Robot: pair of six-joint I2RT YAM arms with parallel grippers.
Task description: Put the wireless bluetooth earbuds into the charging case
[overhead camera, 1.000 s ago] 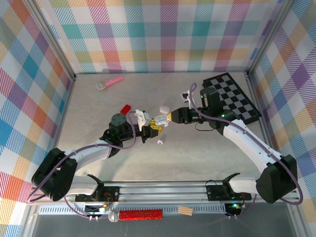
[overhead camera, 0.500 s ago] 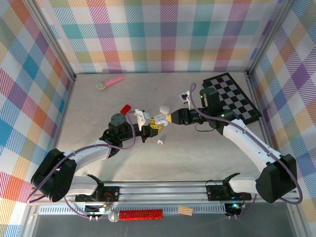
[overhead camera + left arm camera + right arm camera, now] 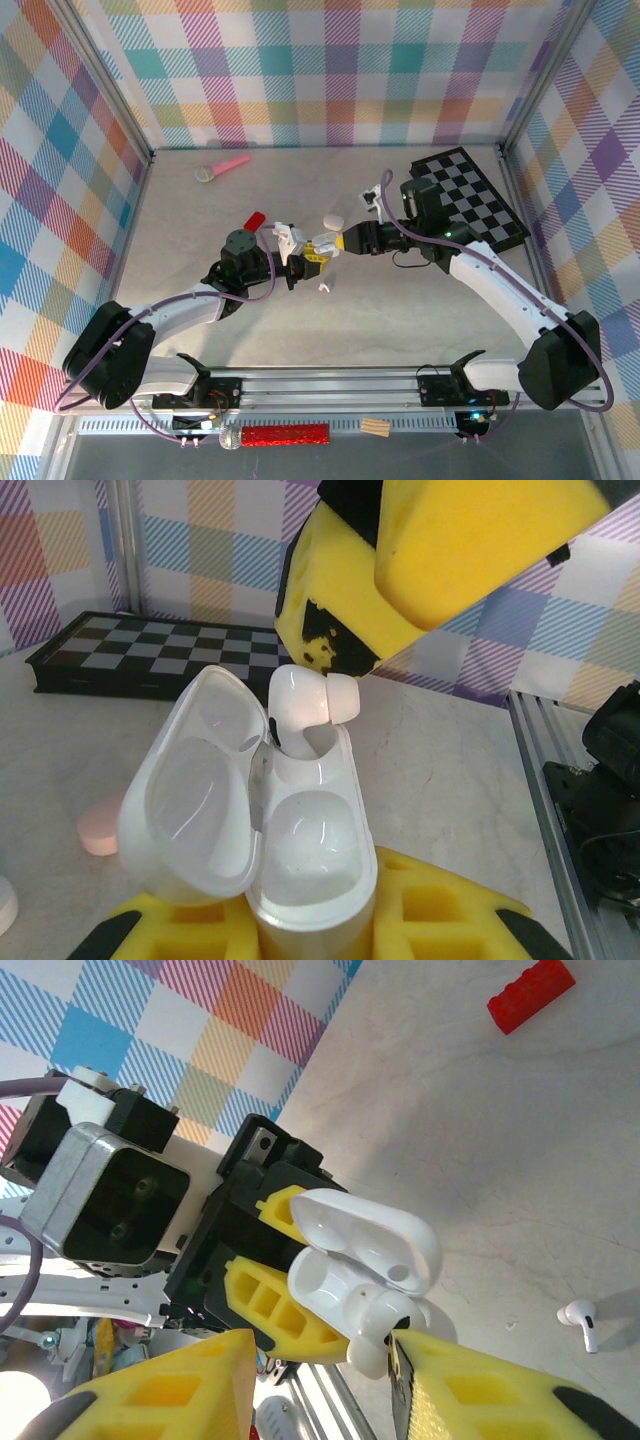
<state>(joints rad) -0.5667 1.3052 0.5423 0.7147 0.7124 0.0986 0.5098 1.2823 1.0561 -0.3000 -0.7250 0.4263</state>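
My left gripper (image 3: 310,920) is shut on the base of a white charging case (image 3: 312,855), which it holds upright above the table with the lid (image 3: 190,780) swung open. One white earbud (image 3: 305,700) stands stem-down in the case's far socket, while the near socket is empty. My right gripper (image 3: 322,1345) is open around that earbud (image 3: 372,1345). One yellow finger (image 3: 470,1380) touches the earbud and the other stands clear. Both grippers meet mid-table (image 3: 322,245). A second white earbud (image 3: 323,288) lies loose on the table just in front of them.
A pale pebble-shaped case (image 3: 332,221) lies just behind the grippers. A red block (image 3: 254,219) sits to the left, a pink-handled item (image 3: 222,167) at the back left, and a folded chessboard (image 3: 470,200) at the back right. Checked walls enclose the table.
My right gripper has edged slightly left toward the case, with the earbud at the socket. The left arm and the case have stayed put.
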